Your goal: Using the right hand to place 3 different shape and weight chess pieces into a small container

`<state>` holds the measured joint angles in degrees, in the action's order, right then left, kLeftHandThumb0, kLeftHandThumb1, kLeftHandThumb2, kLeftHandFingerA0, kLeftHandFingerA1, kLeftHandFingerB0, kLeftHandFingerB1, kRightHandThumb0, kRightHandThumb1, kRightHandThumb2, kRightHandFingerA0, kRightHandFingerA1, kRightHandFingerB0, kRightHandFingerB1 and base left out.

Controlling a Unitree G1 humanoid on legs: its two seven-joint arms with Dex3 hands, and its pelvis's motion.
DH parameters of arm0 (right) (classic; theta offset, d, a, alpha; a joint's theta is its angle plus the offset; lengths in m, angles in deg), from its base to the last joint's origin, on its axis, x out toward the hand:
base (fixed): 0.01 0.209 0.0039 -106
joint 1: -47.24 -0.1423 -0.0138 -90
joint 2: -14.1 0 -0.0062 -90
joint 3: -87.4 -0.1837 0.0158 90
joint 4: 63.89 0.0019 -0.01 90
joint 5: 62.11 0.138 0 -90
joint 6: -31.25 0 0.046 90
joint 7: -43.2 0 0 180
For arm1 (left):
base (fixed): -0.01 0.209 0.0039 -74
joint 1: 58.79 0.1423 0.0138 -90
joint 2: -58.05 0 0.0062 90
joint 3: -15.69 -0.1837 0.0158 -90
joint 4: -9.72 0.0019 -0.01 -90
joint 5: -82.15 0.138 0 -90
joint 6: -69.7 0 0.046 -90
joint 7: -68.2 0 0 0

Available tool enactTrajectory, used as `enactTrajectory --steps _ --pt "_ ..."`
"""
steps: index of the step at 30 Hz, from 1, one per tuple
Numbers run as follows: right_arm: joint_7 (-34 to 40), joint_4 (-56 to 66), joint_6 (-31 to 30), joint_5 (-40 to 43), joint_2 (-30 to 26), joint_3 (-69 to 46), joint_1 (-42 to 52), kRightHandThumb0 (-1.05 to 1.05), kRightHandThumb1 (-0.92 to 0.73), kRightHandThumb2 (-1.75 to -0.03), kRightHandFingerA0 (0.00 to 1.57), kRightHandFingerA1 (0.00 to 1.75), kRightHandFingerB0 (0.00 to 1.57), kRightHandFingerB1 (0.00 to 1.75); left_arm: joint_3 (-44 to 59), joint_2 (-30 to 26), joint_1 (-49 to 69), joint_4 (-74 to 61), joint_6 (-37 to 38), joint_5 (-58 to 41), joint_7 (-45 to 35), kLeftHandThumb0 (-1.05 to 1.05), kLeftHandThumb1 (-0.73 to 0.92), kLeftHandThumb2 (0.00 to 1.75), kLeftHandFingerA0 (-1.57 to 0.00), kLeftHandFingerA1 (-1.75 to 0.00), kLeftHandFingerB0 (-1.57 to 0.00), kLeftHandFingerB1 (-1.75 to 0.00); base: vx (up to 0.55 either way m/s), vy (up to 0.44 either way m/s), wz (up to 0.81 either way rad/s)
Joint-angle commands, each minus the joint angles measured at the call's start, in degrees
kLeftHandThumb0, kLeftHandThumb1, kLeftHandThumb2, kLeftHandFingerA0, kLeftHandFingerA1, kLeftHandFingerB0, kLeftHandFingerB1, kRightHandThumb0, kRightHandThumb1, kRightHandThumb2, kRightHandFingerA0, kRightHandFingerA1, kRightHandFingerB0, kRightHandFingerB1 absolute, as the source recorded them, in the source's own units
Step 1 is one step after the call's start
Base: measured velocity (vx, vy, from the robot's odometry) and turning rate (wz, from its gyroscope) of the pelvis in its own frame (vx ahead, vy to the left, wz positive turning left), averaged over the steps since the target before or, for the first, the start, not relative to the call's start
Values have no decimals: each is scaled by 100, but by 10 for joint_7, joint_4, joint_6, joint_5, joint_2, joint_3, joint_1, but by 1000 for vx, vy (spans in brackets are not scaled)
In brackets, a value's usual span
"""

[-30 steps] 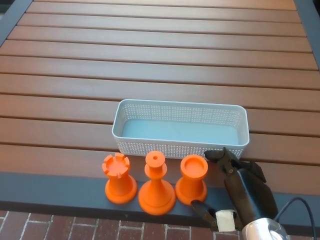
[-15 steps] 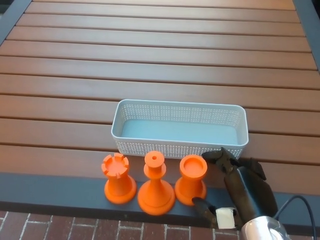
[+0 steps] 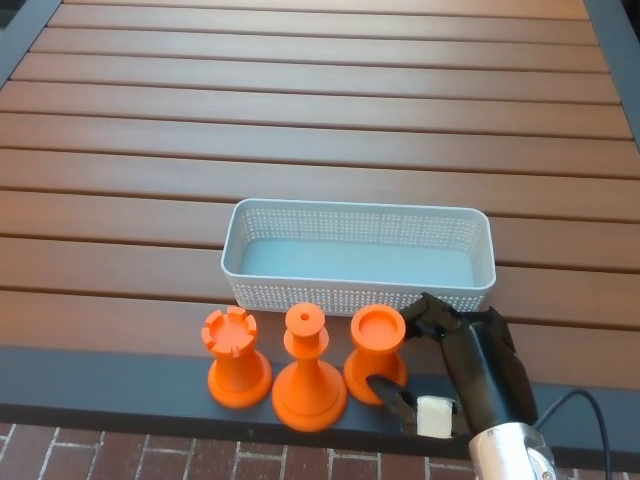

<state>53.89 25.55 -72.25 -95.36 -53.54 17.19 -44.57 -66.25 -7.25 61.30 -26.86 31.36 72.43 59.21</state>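
We see three orange chess pieces standing upright in a row at the near edge of the wooden surface point(image 3: 320, 130): a rook point(image 3: 236, 358), a taller piece point(image 3: 308, 368) and a flat-topped piece point(image 3: 376, 352). Just behind them sits the white mesh container point(image 3: 355, 222), nothing inside. Our right hand point(image 3: 450, 365) is beside the flat-topped piece, fingers spread and holding nothing.

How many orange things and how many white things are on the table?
Orange chess pieces: 3, the rook, the middle piece and the right piece
White basket: 1
Total: 4
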Motion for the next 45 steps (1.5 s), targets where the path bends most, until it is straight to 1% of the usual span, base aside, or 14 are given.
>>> enactTrajectory --steps 1,8,10,12,14,15,17,19,24,25,29,33,43,45 --pt "8 -20 15 12 0 3 -11 -67 -47 -82 98 113 54 100 -3 -1 8 -5 -27 11 7 -10 30 162 -127 -156 -113 -146 0 0 0" --pt "-10 -20 13 18 0 15 -14 -57 -58 -54 76 124 33 115 -1 -3 -7 10 -25 15 13 -12 27 163 -128 -154 -117 -144 0 0 0" --pt "-18 -18 2 16 -2 21 -14 -62 -42 -85 72 108 30 84 -3 -2 -2 6 -26 16 14 -10 26 166 -125 -158 -115 -146 0 0 0" --pt "-19 -18 -4 16 -2 23 -14 -62 -59 -54 57 131 26 109 -4 -3 -3 10 -20 21 17 -10 25 167 -125 -159 -115 -147 0 0 0" --pt "-22 -18 -11 10 -5 27 -17 -48 -44 -95 67 101 22 74 -6 -3 0 5 -21 24 18 -9 25 168 -121 -161 -113 -149 0 0 0" --pt "-27 -19 -14 9 -7 29 -19 -62 -56 -59 32 143 6 110 -5 -3 -2 6 -21 20 14 -10 26 168 -124 -162 -114 -149 0 0 0" --pt "-34 -19 -18 9 -9 31 -21 -62 -56 -59 32 143 6 110 -3 -2 -4 8 -21 14 8 -10 26 168 -124 -162 -114 -149 0 0 0" --pt "-41 -16 -21 7 -13 34 -24 -48 -43 -95 25 79 19 73 -2 -3 -8 10 -21 17 11 -11 24 165 -121 -162 -115 -150 0 0 0" --pt "-53 -7 -31 7 -18 38 -26 -52 -45 -95 18 77 16 72 -4 -3 -6 11 -15 24 20 -12 24 165 -121 -162 -115 -147 0 0 0" --pt "-49 -9 -30 6 -18 39 -26 -62 -63 -48 29 137 11 101 -3 -2 -6 12 -14 21 16 -13 23 167 -122 -162 -115 -147 0 0 0" --pt "-22 -19 -18 9 -7 33 -23 -48 -48 -90 84 102 31 80 -4 -3 -5 10 -19 20 14 -11 25 165 -122 -161 -113 -148 0 0 0" --pt "23 -30 7 18 15 20 -15 -38 -75 -58 137 97 42 117 -6 -7 -6 14 -14 27 20 -10 21 170 -122 -162 -114 -148 0 0 0" --pt "77 -45 18 11 41 12 -14 -33 -76 -62 157 129 99 112 -7 -4 -1 11 -21 27 23 -10 25 169 -123 -163 -112 -151 0 0 0" --pt "79 -46 19 10 39 14 -14 -26 -56 -100 157 135 115 108 -6 -3 0 12 -18 24 21 -7 23 168 -122 -163 -111 -151 0 0 0"
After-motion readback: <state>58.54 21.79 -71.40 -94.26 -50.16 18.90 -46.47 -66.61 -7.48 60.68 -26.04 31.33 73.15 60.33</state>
